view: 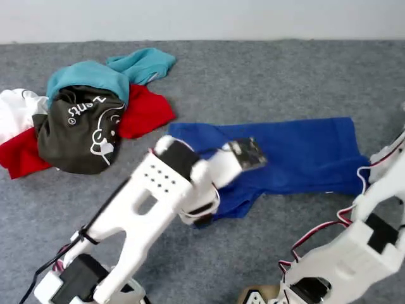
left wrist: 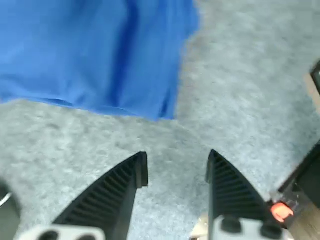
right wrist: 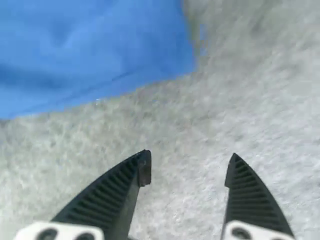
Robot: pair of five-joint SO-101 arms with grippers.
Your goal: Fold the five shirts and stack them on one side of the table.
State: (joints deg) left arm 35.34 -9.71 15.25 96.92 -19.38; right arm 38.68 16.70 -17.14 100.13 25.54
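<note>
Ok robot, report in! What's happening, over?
Left gripper open, right gripper open, both empty. Blue shirt laid out. Other shirts heaped aside. Nothing blocking.

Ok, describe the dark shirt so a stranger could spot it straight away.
Start at the far left of the grey table, where shirts lie heaped. The dark shirt sits on top, over the red shirt and beside the teal shirt. It alone carries a white drawing.
</note>
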